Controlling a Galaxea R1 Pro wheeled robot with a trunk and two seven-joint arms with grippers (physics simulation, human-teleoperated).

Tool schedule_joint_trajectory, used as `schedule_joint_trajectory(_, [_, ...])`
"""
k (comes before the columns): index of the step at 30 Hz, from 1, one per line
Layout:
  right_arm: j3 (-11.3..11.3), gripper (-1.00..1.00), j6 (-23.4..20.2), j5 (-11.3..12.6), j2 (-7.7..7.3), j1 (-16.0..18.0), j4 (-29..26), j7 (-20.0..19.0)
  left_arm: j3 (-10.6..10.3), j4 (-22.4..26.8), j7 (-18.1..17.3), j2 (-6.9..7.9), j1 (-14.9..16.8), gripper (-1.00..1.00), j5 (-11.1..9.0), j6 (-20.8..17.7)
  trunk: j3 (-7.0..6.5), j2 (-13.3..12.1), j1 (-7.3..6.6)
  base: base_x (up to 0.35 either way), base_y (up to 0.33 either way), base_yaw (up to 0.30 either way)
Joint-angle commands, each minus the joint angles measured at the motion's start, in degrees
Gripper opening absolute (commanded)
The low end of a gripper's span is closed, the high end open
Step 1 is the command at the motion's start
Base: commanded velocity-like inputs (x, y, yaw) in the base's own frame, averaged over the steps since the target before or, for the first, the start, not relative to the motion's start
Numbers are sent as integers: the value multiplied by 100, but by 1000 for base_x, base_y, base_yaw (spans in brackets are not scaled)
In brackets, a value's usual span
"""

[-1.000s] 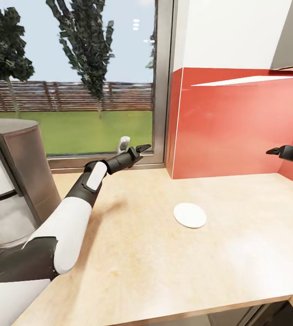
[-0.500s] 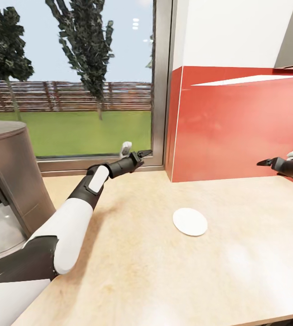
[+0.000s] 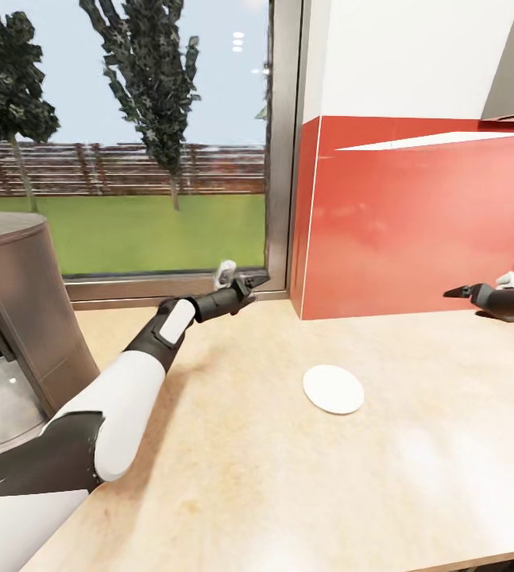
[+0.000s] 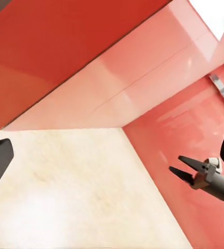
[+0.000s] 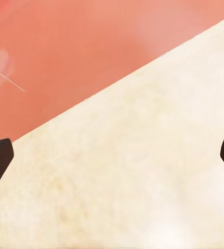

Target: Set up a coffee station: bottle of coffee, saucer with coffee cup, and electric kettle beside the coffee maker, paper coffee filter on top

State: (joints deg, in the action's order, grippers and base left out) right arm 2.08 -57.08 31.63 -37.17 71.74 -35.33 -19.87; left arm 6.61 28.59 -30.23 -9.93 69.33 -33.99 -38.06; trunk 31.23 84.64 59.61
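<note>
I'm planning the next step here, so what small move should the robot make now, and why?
Probably lower the left claw toward the saucer. Both claws look open and empty, the right claw hovers by the red wall, and the saucer lies bare on the countertop, well apart from the coffee maker.

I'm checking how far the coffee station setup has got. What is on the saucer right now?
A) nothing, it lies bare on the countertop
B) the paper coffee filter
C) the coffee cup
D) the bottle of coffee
A: in the head view the saucer lies flat and bare on the kitchen countertop, with nothing on it, to the right of the coffee maker.
</note>
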Motion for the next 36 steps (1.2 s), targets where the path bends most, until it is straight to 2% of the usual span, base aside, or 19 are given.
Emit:
schedule_joint_trajectory(1, [21, 100, -5, -41, -6, 6, 54, -150, 37, -49, -22, -7, 5, 100, -2, -41, 6, 4, 0, 0, 0, 0])
schedule_joint_trajectory(3, [19, 100, -5, -41, -8, 6, 198, -550, 35, -203, -170, -7, 4, 100, -2, -44, 6, 4, 0, 0, 0, 0])
schedule_joint_trajectory(5, [15, 100, -4, -32, -9, 6, 336, -1007, 34, -374, -515, -7, 4, 100, -2, -44, 6, 4, 0, 0, 0, 0])
schedule_joint_trajectory(9, [16, 100, -5, -33, -6, 6, 580, -1430, 37, -560, -771, -7, 3, 100, -2, -44, 6, 4, 0, 0, 0, 0])
schedule_joint_trajectory(12, [18, 100, -5, -34, 16, 1, 739, -1551, 44, -641, -837, -7, 5, 100, -2, -43, 6, 4, 0, 0, 0, 0])
schedule_joint_trajectory(14, [19, 100, -5, -34, 71, -21, 918, -1637, 48, -747, -875, -7, 3, 100, -2, -43, 6, 4, 0, 0, 0, 0])
schedule_joint_trajectory(15, [20, 100, -5, -34, 184, -56, 1086, -1837, 50, -925, -902, -7, 3, 100, -2, -43, 6, 4, 0, 0, 0, 0])
schedule_joint_trajectory(18, [24, 100, -5, -34, 284, -88, 1138, -1916, 51, -1049, -909, -7, 5, 100, -2, -43, 6, 4, 0, 0, 0, 0])
schedule_joint_trajectory(22, [29, 100, -11, -34, 625, -252, 1171, -1966, 51, -1252, -922, -7, 4, 100, -1, -47, 6, 4, 0, 0, 0, 0])
schedule_joint_trajectory(23, [29, 100, -12, -34, 665, -283, 1173, -1968, 51, -1331, -934, -7, 3, 100, 1, -49, 6, 4, 0, 0, 0, 0])
schedule_joint_trajectory(24, [29, 100, -13, -34, 751, -385, 1175, -2051, 51, -1447, -1131, -7, 3, 100, 0, -50, 6, 4, 0, 0, 0, 0])
schedule_joint_trajectory(29, [29, 100, -14, -41, 827, -647, 1178, -2295, 53, -1719, -1523, -7, 3, 100, 4, -52, 6, 4, 0, 0, 0, 0])
schedule_joint_trajectory(33, [40, 100, -14, -43, 838, -782, 1178, -2341, 55, -1800, -1587, -7, 2, 100, 6, -52, 6, 4, 0, 0, 0, 0])
schedule_joint_trajectory(36, [192, 100, -14, -43, 835, -819, 1178, -2422, 53, -1821, -1619, -7, 3, 100, 6, -68, 6, 4, 0, 0, 0, 0])
